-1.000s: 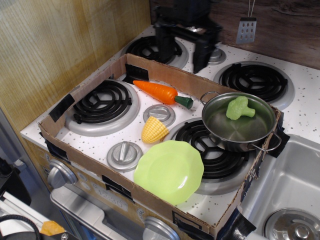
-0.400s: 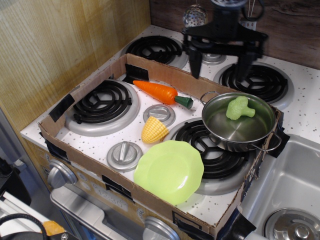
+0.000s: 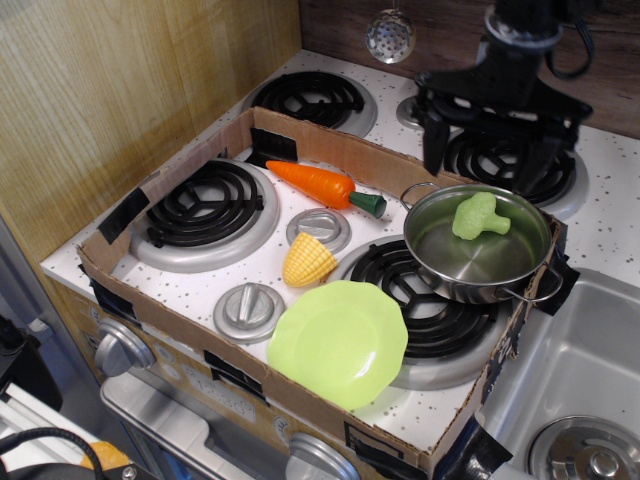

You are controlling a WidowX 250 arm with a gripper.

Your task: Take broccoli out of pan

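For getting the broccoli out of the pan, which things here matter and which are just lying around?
Matter: broccoli, pan, tool, open.
Lying around: carrot, corn, green plate, hanging strainer.

One fixed camera looks down obliquely from the front-right onto the stove [image 3: 200, 290].

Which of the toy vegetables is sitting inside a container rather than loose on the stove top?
The broccoli: it lies in the steel pan, while the carrot and corn lie directly on the speckled stove surface.
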